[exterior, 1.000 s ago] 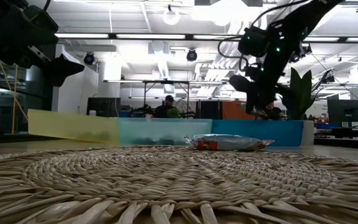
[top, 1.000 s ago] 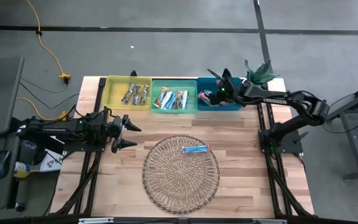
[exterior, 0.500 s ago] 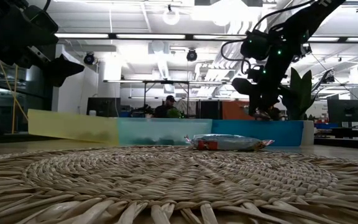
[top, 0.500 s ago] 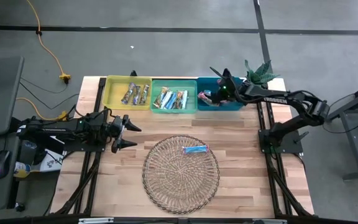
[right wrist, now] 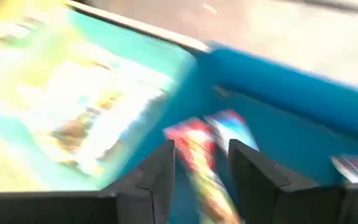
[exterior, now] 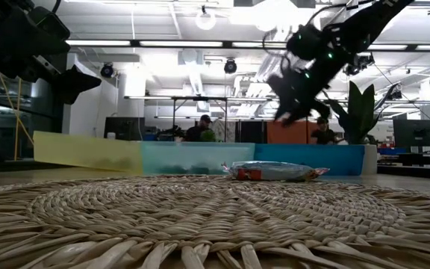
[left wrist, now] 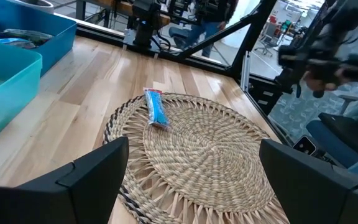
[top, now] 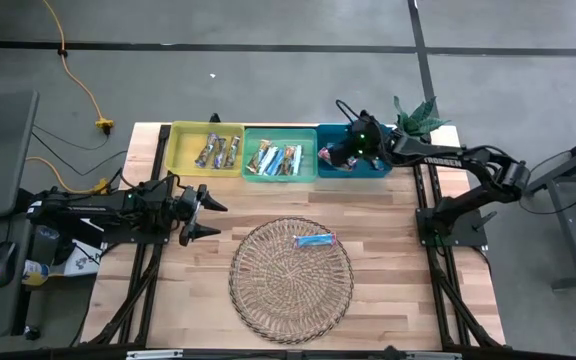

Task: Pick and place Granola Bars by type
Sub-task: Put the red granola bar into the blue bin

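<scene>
Bar (right wrist: 199, 163) seemingly (blurred) between right gripper's (right wrist: 201, 171) fingers (right wrist: 157, 177).

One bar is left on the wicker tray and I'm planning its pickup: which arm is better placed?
Probably left: the left gripper hangs open beside the wicker tray, facing the bar. The right gripper is over the blue bin.

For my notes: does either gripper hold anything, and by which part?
Left gripper: nothing. Right gripper, over the blue bin: cannot be told.

Yellow bin (top: 206, 150), teal bin (top: 279, 156), blue bin (top: 352, 165); light-blue bar (top: 314, 240).
</scene>
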You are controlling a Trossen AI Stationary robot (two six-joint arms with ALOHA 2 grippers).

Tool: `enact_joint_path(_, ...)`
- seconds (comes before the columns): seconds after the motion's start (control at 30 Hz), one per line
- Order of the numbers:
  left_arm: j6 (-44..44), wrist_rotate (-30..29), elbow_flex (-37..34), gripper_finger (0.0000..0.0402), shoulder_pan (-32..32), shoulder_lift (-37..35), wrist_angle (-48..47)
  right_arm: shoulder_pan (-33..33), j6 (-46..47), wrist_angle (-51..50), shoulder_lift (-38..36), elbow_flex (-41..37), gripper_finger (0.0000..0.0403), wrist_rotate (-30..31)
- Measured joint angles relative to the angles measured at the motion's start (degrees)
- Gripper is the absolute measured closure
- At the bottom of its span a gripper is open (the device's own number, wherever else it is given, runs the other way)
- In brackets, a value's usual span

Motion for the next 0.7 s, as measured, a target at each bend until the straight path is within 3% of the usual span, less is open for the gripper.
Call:
enact_joint_path(0.2,0.02,0.0,0.0,0.0043,0.0,0.0,0.0,4.27,-8.29,12.11,-0.04,4.06,0.0267,-7.19)
enact_joint_path(0.4,0.01,0.02,0.0,0.0043,0.0,0.0,0.0,10.75,-16.44,13.0,-0.04,12.66,0.0267,-8.14)
enact_joint_path(0.57,0.02,0.04,0.0,0.0043,0.01,0.0,0.0,17.19,-26.9,7.64,-0.04,21.18,0.0267,-8.53)
enact_joint_path(0.7,0.02,0.22,0.0,0.0043,0.0,0.0,-0.02,22.15,-33.71,-3.41,-0.04,28.77,0.0267,-7.34)
